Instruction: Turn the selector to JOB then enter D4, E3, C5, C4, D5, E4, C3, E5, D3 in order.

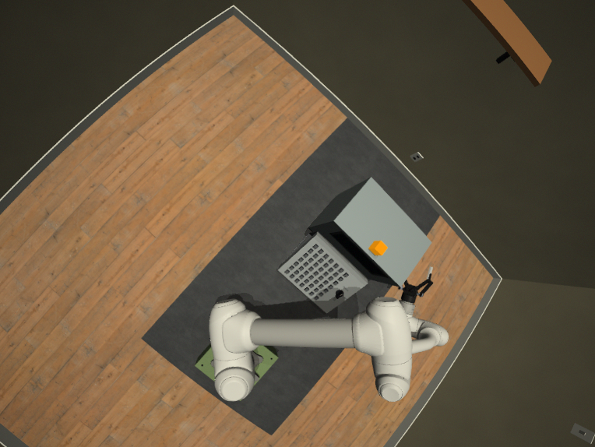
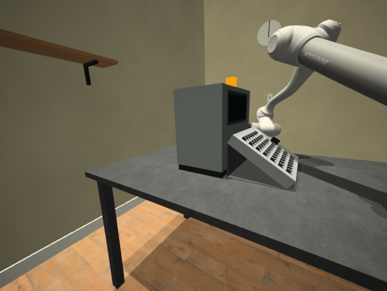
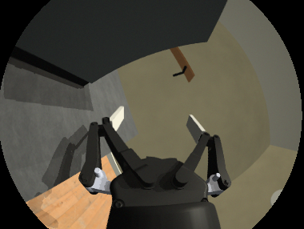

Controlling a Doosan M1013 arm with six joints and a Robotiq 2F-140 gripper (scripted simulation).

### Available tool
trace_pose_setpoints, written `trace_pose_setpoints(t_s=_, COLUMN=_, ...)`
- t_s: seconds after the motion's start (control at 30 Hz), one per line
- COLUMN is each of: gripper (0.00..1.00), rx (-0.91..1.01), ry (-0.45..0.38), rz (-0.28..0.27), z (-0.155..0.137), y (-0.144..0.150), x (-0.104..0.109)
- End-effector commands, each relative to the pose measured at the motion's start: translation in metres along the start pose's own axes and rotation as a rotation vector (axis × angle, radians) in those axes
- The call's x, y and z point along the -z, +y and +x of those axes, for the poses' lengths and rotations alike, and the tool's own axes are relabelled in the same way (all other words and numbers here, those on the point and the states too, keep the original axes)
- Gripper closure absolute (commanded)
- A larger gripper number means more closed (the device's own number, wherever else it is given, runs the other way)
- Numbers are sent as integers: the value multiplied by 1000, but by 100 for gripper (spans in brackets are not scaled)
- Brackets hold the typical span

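Note:
The grey sloping keypad [image 1: 328,304] [image 2: 262,163] stands in front of the machine's cabinet [image 1: 385,216] [image 2: 200,131] [image 3: 120,36]. Its rows of dark keys show no lit key, and the printed names are too small to read. The selector [image 1: 339,293] [image 2: 275,140] is a black knob beside the keys; its setting cannot be read. My gripper [image 1: 417,277] [image 3: 156,116] is open with nothing between its fingers. It is beside the cabinet's side, away from the keys and the selector. In the exterior view it is mostly hidden behind the cabinet.
An orange cube [image 1: 378,248] [image 2: 231,81] is at the cabinet's top. The dark grey table [image 1: 259,269] [image 2: 150,175] [image 3: 32,132] carries the cabinet and keypad. A wooden shelf [image 1: 509,38] [image 2: 56,49] [image 3: 188,73] is on the wall. The arm's green base plate [image 1: 204,367] is on the table.

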State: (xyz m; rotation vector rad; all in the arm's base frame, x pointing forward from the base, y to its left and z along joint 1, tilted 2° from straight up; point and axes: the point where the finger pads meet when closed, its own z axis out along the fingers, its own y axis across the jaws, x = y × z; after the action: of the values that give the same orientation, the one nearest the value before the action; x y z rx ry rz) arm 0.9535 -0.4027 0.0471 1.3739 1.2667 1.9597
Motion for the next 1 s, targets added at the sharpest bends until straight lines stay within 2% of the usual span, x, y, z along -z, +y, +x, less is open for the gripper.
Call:
trace_pose_setpoints(t_s=0.0, gripper=0, rx=0, ry=0, rz=0, z=0, y=0, x=0)
trace_pose_setpoints(t_s=0.6, gripper=0, rx=0, ry=0, rz=0, z=3, y=5, x=-1)
trace_pose_setpoints(t_s=0.63, gripper=0, rx=0, ry=0, rz=0, z=8, y=15, x=-1)
trace_pose_setpoints(t_s=0.73, gripper=0, rx=0, ry=0, rz=0, z=38, y=71, x=-7)
trace_pose_setpoints(t_s=0.97, gripper=0, rx=0, ry=0, rz=0, z=79, y=148, x=-14)
